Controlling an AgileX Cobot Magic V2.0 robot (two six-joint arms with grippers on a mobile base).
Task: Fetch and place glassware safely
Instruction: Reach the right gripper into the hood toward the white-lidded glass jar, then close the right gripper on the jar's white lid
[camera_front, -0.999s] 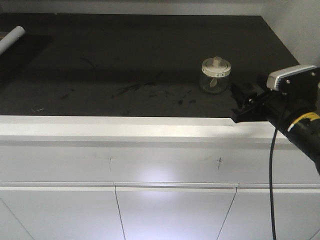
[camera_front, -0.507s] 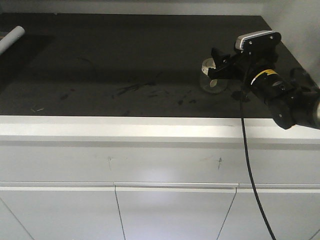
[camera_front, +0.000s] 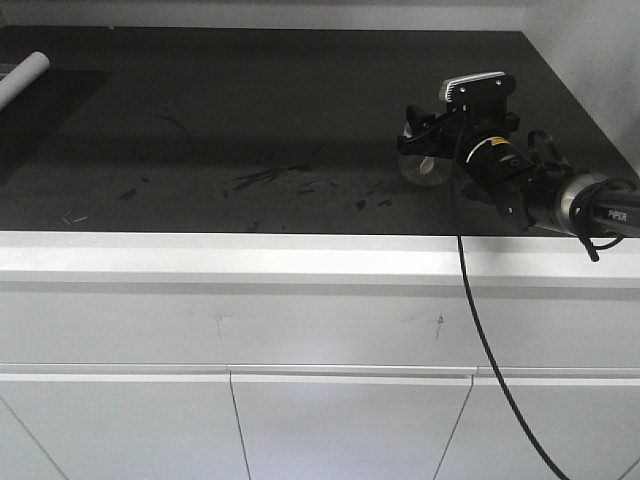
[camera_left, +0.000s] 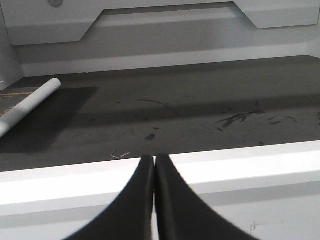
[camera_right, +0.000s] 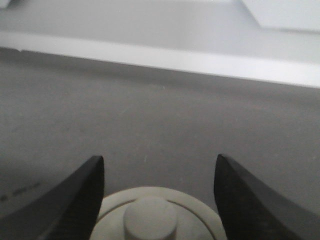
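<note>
1. A dark worktop (camera_front: 250, 110) with a white front edge carries the glass jar (camera_front: 421, 172), which stands toward its right side, well back from that edge.
2. White cabinet fronts (camera_front: 340, 420) fill the front view below the jar.
3. The black right arm (camera_front: 545, 195) reaches in from the jar's right, low over the worktop, with a black cable (camera_front: 478, 330) hanging from it down past the cabinet fronts.
4. A white tube (camera_front: 22, 78) lies far to the jar's left, at the picture's edge.
5. The right gripper (camera_front: 422, 140) sits at the jar and hides most of its top in the front view. In the right wrist view its jaws stand wide apart, one on either side of the jar's cream lid (camera_right: 157, 217), with no clear gap showing on either side.
6. The left gripper (camera_left: 154, 160) is held short of the worktop's white front edge, well left of the jar, with its jaws pressed together on nothing.
7. Dark scuff marks (camera_front: 270, 175) streak the worktop just left of the jar.
</note>
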